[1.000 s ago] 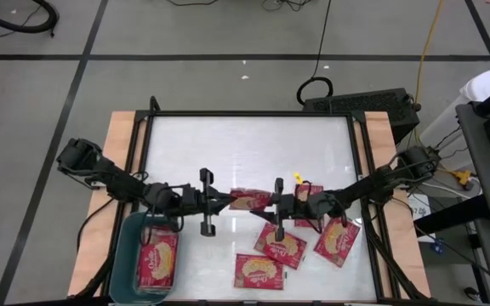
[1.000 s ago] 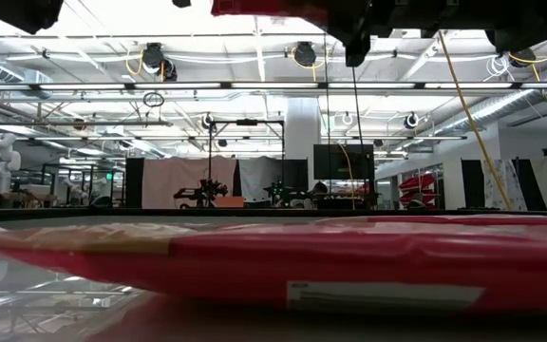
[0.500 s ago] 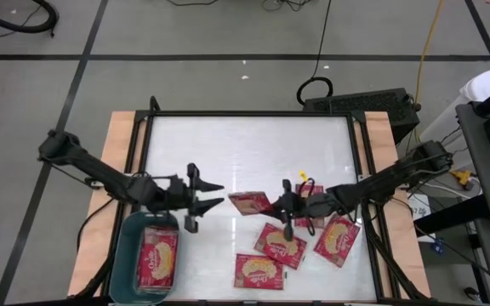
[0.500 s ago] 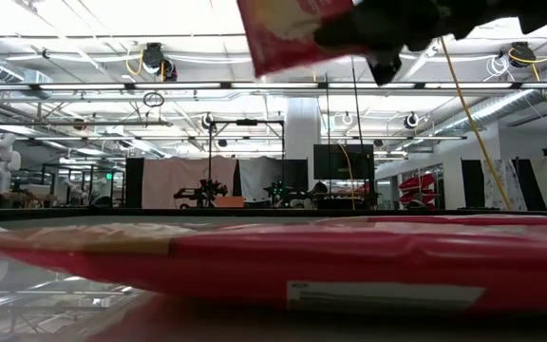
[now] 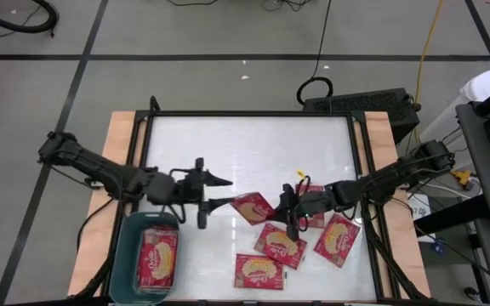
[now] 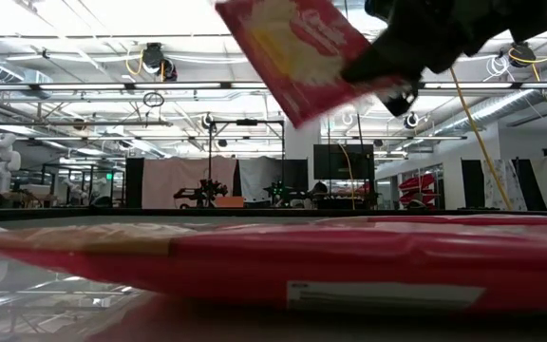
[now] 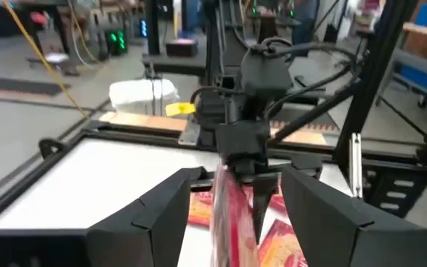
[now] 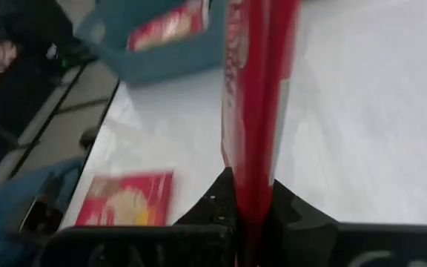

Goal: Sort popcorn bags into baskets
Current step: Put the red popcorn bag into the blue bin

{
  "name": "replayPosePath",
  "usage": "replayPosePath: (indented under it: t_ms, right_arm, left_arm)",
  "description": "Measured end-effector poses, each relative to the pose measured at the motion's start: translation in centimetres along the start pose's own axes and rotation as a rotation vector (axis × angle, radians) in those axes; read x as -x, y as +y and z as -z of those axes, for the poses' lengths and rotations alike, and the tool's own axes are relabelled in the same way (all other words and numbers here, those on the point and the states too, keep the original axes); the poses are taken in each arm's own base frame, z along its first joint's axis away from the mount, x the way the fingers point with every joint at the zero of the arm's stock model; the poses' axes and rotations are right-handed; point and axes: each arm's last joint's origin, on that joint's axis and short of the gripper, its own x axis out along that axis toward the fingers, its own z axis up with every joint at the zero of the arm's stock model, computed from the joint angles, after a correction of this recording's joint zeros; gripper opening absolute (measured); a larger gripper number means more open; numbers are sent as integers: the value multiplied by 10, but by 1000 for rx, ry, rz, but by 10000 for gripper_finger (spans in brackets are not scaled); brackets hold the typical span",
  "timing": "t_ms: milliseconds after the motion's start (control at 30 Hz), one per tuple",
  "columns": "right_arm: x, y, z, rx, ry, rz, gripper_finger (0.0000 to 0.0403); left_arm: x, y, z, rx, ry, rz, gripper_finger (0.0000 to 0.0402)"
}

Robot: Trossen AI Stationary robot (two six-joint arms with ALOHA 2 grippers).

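Flat glossy red popcorn bag [image 5: 253,206] clamped in right jaws, left jaws spread apart

Six popcorn bags [image 5: 253,206] show: four out on the table, one in the right gripper, one in the bin. There is one teal bin [image 5: 126,255].

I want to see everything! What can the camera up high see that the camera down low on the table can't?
Of the two, only the high view shows the teal basket with popcorn bags inside, all the loose bags on the table, and the open left gripper facing the lifted bag. The low view, not the high one, shows the big room behind the table. Both show one bag lying right in front of the low camera, and the right gripper shut on the lifted bag, held up in the air.
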Motion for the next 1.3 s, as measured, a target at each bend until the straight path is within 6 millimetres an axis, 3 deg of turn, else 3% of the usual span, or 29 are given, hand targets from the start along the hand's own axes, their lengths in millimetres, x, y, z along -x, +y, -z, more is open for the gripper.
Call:
replayPosePath:
  t_ms: [300, 533, 767, 900, 1067, 1300]
  right_arm:
    - [1, -5, 15, -78, 173, 6, 7]
    - [2, -6, 19, -84, 226, 2, 7]
    - [3, -8, 24, -78, 279, 30, 10]
    - [4, -9, 25, -63, 288, 33, 11]
    - [4, -9, 25, -53, 293, 36, 12]
    - [4, -11, 24, -14, 289, 41, 12]
  left_arm:
    - [-56, 7, -2, -11, 148, 53, 216]
    - [-107, 18, 20, -2, 290, 103, 216]
    - [-135, 31, 47, 21, 491, 149, 216]
    - [-139, 35, 56, 30, 540, 163, 212]
    - [-139, 37, 59, 37, 569, 175, 161]
    - [-139, 35, 59, 58, 579, 234, 31]
